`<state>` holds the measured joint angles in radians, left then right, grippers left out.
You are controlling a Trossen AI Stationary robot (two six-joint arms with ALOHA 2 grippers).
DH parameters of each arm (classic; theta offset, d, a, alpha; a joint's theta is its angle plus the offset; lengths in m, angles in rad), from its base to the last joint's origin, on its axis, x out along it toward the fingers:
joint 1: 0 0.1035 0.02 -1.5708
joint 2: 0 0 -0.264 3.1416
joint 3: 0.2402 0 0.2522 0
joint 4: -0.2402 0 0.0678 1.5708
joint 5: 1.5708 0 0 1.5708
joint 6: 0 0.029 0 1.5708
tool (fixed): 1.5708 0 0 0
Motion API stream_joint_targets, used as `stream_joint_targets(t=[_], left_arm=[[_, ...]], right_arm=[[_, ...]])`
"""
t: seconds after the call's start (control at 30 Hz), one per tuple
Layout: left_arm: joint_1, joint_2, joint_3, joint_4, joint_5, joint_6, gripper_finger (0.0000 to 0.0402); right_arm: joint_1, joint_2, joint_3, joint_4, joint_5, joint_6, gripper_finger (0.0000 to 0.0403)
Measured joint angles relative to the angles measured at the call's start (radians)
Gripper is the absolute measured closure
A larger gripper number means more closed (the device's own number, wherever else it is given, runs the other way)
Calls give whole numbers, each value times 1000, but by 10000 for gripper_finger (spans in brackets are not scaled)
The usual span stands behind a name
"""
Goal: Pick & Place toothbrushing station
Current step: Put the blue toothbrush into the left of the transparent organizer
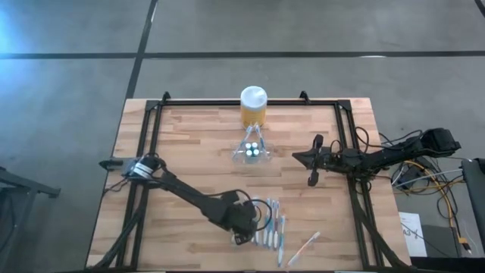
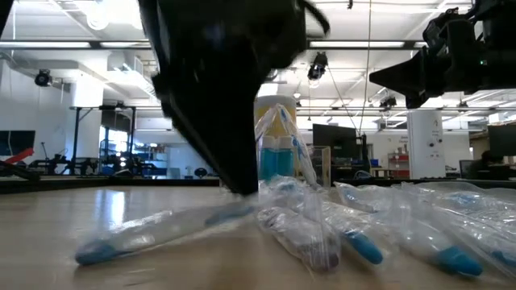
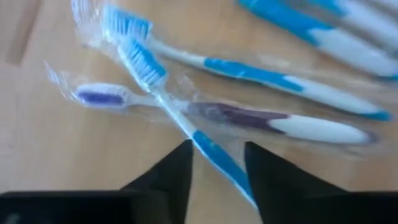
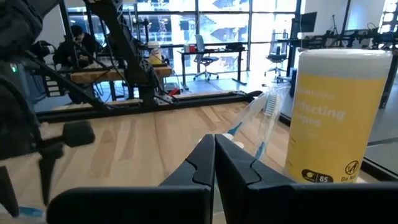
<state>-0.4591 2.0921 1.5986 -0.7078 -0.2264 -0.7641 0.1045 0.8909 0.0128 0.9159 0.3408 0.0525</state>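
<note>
The left end effector point(image 3: 216, 163) is down on the near part of the counter point(image 1: 189, 144) with its fingers parted around the handle of a wrapped blue toothbrush point(image 3: 180, 121) that lies crossed over a purple toothbrush point(image 3: 236, 118). Closing here could catch the loose wrapping, drag the purple one along, or let the thin handle slip. The toothbrushing station point(image 1: 251, 150) stands well apart, just before the yellow jar point(image 1: 253, 106); the right end effector point(image 4: 214, 163), clenched, waits right of it.
</note>
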Motion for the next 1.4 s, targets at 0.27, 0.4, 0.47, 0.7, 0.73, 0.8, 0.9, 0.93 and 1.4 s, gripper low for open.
stream_joint_targets(t=[0.27,0.4,0.47,0.7,0.73,0.8,0.9,0.93,1.4], left_arm=[[-1,-31,0,-57,8,93,391],[-1,-49,0,-101,-15,112,397],[-3,-55,0,-123,-25,111,397],[-19,-137,0,-149,-91,117,399],[-24,-154,0,-154,-105,117,399],[-33,-193,0,-167,-135,117,400],[-54,-248,0,-194,-201,117,400],[-61,-265,0,-201,-217,117,400],[-166,-449,-127,-188,-360,68,401]], right_arm=[[0,1,0,-4,0,0,394],[0,1,0,-7,0,0,394],[0,1,0,-8,0,0,394],[-1,1,0,-16,0,0,394],[-1,1,0,-17,0,0,394],[-1,1,0,-19,0,0,394],[0,1,0,-21,0,0,394],[0,1,0,-21,0,0,394],[0,1,0,-15,1,-1,394]])
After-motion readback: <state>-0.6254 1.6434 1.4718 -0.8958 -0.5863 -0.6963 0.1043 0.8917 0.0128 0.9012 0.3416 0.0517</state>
